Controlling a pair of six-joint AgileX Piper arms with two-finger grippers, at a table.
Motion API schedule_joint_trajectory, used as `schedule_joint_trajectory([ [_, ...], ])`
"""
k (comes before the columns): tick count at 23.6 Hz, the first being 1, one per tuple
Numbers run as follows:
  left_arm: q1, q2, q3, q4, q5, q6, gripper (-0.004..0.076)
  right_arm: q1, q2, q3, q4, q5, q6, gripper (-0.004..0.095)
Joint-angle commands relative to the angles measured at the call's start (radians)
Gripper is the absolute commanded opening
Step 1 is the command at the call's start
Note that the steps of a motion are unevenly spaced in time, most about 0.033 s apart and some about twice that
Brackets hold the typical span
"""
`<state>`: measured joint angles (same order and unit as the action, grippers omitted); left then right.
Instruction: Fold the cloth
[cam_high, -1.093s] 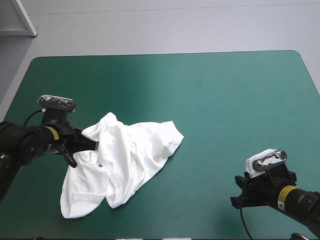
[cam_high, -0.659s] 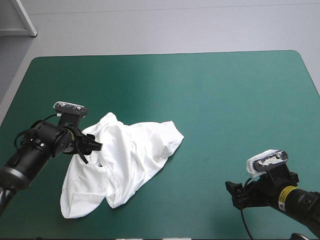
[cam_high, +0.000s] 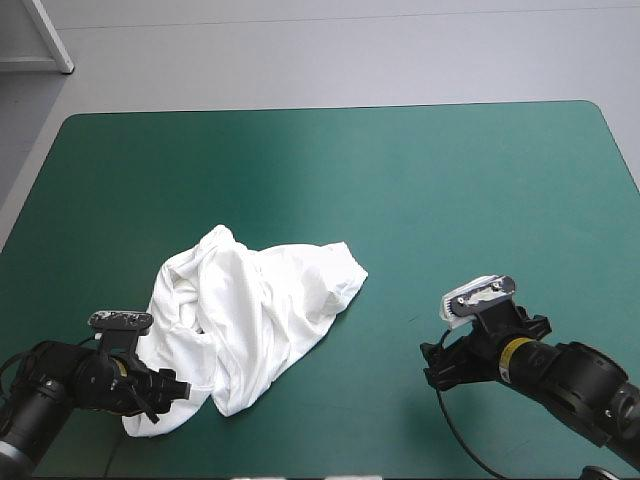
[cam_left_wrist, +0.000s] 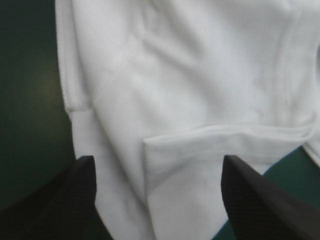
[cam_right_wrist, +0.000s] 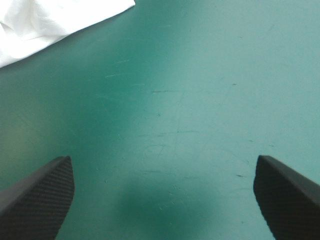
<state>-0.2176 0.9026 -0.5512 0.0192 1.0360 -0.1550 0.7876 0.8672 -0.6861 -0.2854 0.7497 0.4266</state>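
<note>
I am holding my left claw (cam_left_wrist: 157, 157) wide open, low at the near left of the teal-green cover (cam_high: 450, 200), close to the cover's near edge. Its two black fingers (cam_left_wrist: 75, 195) are standing well apart. They are hanging over the near left corner of the T-shirt (cam_high: 255, 310), and white cloth is filling the space between them and ahead of them. A folded hemmed edge (cam_left_wrist: 215, 137) is running across that space, just ahead of the fingertips. I cannot tell whether the fingers are touching the cloth.

I am holding my right claw (cam_right_wrist: 162, 157) wide open too, near the cover's near edge on the right side. It is gripping nothing. Only bare teal-green cover is showing between its fingers, marked with faint scratches. It is sitting well apart from the T-shirt and pointing left toward it, and a white edge of the shirt is showing farther ahead and off to one side.

The T-shirt is lying as a crumpled white heap left of the table's middle. It is stretching from the near left, by my left claw, toward the centre, where its far right corner is ending in a rounded edge. Deep folds and ridges are running along its length.

Beyond the heap, the far half of the cover is lying bare out to its rounded far corners.
</note>
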Motion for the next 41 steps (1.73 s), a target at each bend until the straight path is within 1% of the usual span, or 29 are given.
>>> schedule_joint_trajectory([
  [1, 0.000, -0.031, 0.014, 0.020, -0.011, -0.022, 0.0509, 0.002, 0.077, -0.074, -0.025, -0.086, -0.007, 0.0914],
  [5, 0.000, -0.018, 0.032, 0.017, -0.021, -0.022, 0.0507, 0.002, 0.199, -0.179, -0.039, -0.113, -0.014, 0.0914],
  [7, 0.000, -0.009, 0.032, 0.017, -0.021, -0.022, 0.0465, 0.002, 0.260, -0.238, -0.051, -0.118, -0.017, 0.0914],
  [11, 0.000, 0.029, 0.032, 0.010, -0.017, -0.022, 0.0316, 0.002, 0.362, -0.326, -0.064, -0.116, -0.025, 0.0914],
  [13, 0.000, 0.082, 0.032, 0.008, -0.008, -0.020, 0.0229, 0.000, 0.434, -0.387, -0.064, -0.102, -0.037, 0.0914],
  [14, 0.000, 0.104, 0.032, 0.002, -0.005, -0.009, 0.0207, -0.004, 0.458, -0.407, -0.060, -0.095, -0.044, 0.0914],
  [15, 0.000, 0.149, 0.032, -0.019, -0.005, 0.014, 0.0181, -0.021, 0.499, -0.441, -0.022, -0.090, -0.084, 0.0914],
  [16, 0.000, 0.175, 0.032, -0.030, -0.005, 0.030, 0.0174, -0.040, 0.520, -0.453, 0.023, -0.088, -0.110, 0.0914],
  [17, 0.000, 0.227, 0.032, -0.058, -0.021, 0.053, 0.0162, -0.075, 0.556, -0.466, 0.088, -0.092, -0.173, 0.0914],
  [19, 0.000, 0.291, 0.032, -0.117, -0.040, 0.096, 0.0142, -0.131, 0.584, -0.465, 0.174, -0.104, -0.253, 0.0914],
  [20, 0.000, 0.308, 0.032, -0.133, -0.049, 0.108, 0.0128, -0.146, 0.592, -0.465, 0.192, -0.106, -0.269, 0.0914],
  [21, 0.000, 0.323, 0.030, -0.141, -0.066, 0.117, 0.0081, -0.163, 0.596, -0.465, 0.204, -0.116, -0.278, 0.0914],
  [22, 0.000, 0.319, 0.030, -0.148, -0.073, 0.138, -0.0006, -0.173, 0.602, -0.465, 0.199, -0.129, -0.282, 0.0914],
  [26, 0.000, 0.237, 0.000, -0.143, -0.054, 0.129, -0.0010, -0.178, 0.642, -0.476, 0.198, -0.159, -0.289, 0.0911],
  [28, 0.000, 0.179, -0.034, -0.141, -0.030, 0.119, -0.0010, -0.178, 0.674, -0.488, 0.208, -0.166, -0.297, 0.0903],
  [29, 0.000, 0.120, -0.078, -0.122, -0.001, 0.085, -0.0010, -0.178, 0.712, -0.504, 0.210, -0.169, -0.297, 0.0902],
  [32, 0.000, 0.055, -0.135, -0.111, 0.038, 0.075, -0.0010, -0.178, 0.762, -0.518, 0.228, -0.188, -0.300, 0.0892],
  [36, 0.000, 0.028, -0.186, -0.115, 0.062, 0.075, -0.0010, -0.178, 0.808, -0.523, 0.295, -0.234, -0.346, 0.0848],
  [41, 0.000, 0.030, -0.198, -0.123, 0.065, 0.075, -0.0010, -0.178, 0.878, -0.523, 0.311, -0.279, -0.353, 0.0780],
])
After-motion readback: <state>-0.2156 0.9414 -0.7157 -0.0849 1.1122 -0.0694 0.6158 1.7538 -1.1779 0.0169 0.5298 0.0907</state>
